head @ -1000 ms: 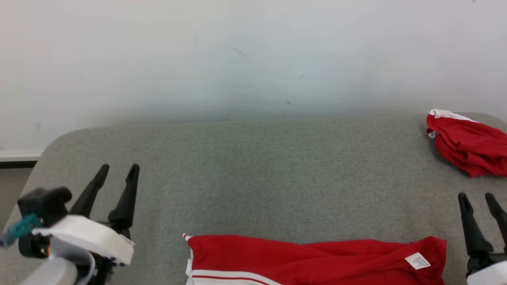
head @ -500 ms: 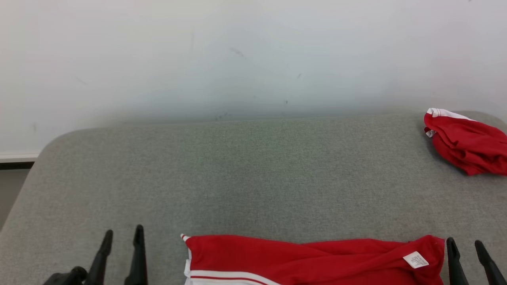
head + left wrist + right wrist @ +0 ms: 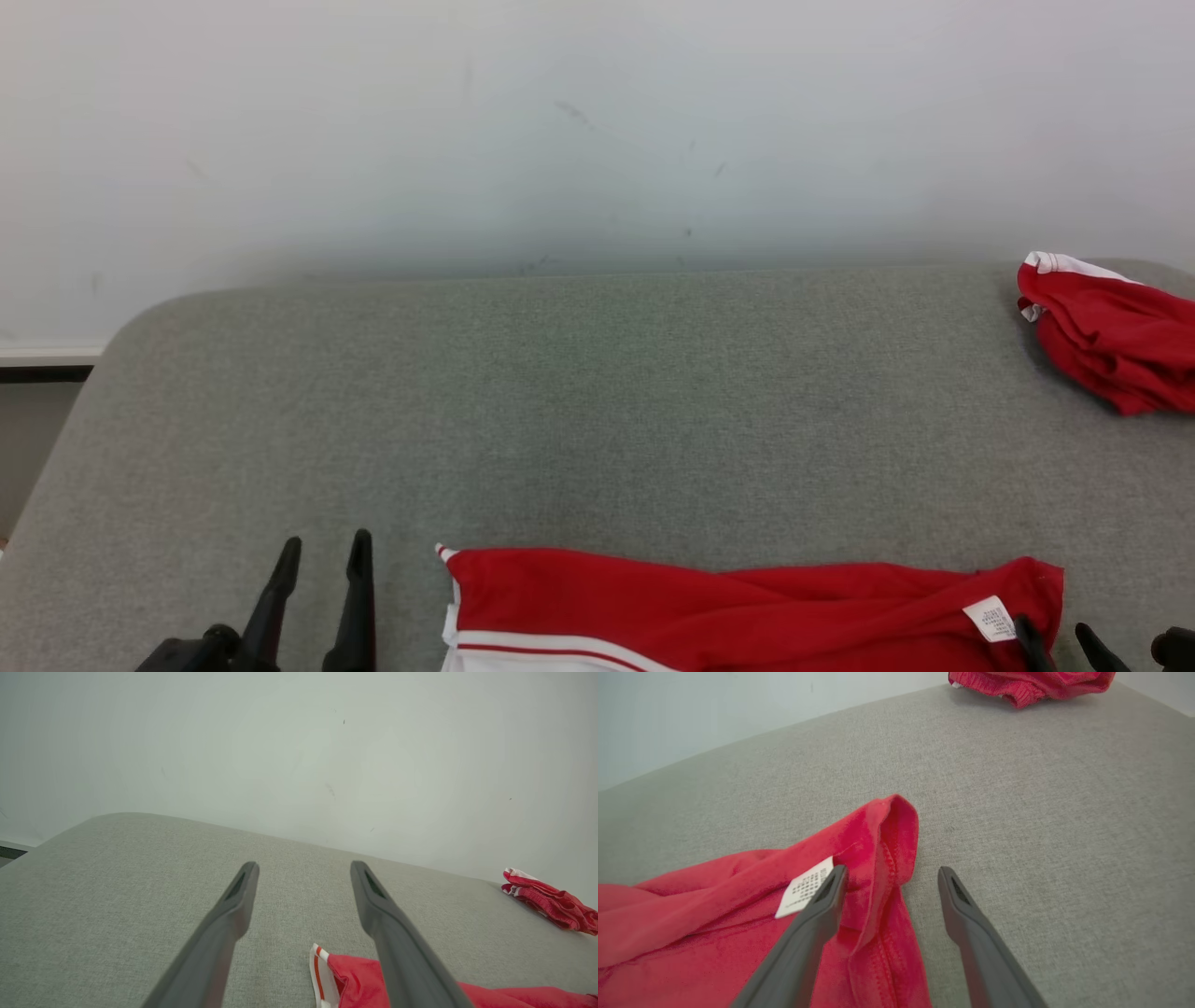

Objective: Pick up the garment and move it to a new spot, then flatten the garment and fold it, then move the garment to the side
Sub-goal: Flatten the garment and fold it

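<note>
Now we are holding left gripper (7 o'clock) and right gripper (5 o'clock) wide and empty; the garment is lying at 6 o'clock on the worktop.

The left gripper was a pair of slim black fingers, broad at the root and narrowing to blunt, rounded tips, set on a black rounded housing at the near left. In its own wrist view the left gripper looked matte dark grey and flat-sided, with a long narrow recess sunk into the inner face just below each tip. The right gripper had the same grey, tapered shape and the same slotted tips. At the near right, the right gripper showed two black tips beside a rounded black knob.
</note>
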